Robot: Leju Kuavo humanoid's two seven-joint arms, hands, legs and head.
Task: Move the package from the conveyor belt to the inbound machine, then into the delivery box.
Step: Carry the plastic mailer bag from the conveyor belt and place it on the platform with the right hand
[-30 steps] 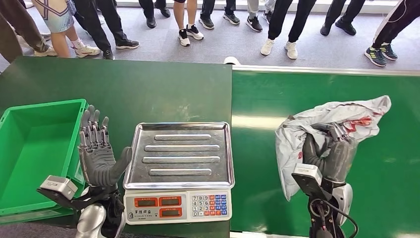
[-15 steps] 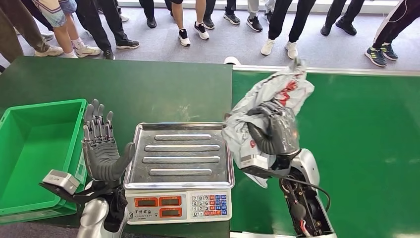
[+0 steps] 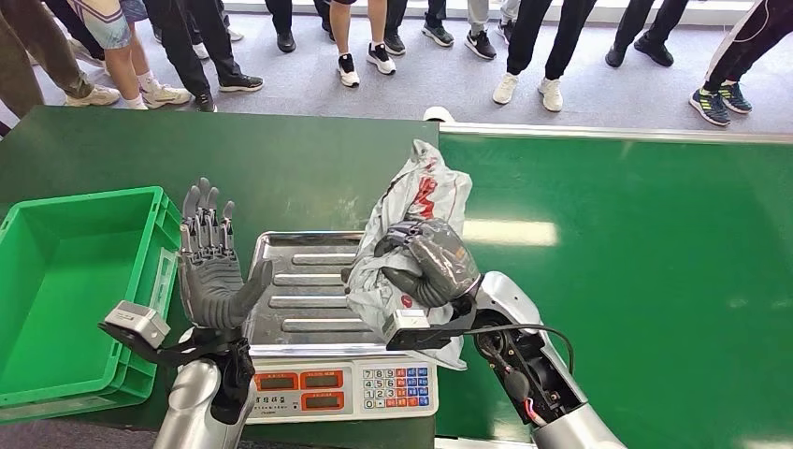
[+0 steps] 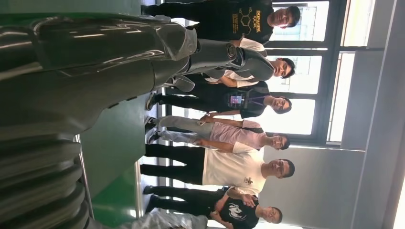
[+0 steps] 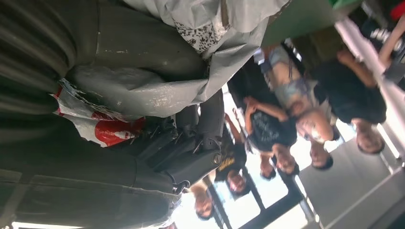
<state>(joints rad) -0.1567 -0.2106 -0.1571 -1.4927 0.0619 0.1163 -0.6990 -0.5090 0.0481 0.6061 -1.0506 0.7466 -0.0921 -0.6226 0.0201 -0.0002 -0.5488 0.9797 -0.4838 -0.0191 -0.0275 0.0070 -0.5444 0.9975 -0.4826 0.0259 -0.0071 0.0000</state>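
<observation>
My right hand [image 3: 432, 264] grips a crumpled grey plastic package [image 3: 413, 208] with red print and holds it over the right part of the steel scale tray [image 3: 301, 288]. In the right wrist view the package [image 5: 191, 57] is bunched against my dark fingers [image 5: 191, 148]. My left hand [image 3: 213, 271] stands upright with its fingers spread, palm toward the scale, between the green delivery box [image 3: 65, 281] and the tray. It holds nothing. The left hand [image 4: 95, 62] looms dark in the left wrist view.
The scale's keypad and red displays [image 3: 337, 388] face me at the table's front edge. The green conveyor belt [image 3: 636, 271] lies bare to the right. Several people [image 3: 374, 37] stand along the far side of the dark green table [image 3: 234, 159].
My right hand has carried the package leftward from the conveyor belt to above the scale tray. My left hand has shifted slightly right and up, still spread.
</observation>
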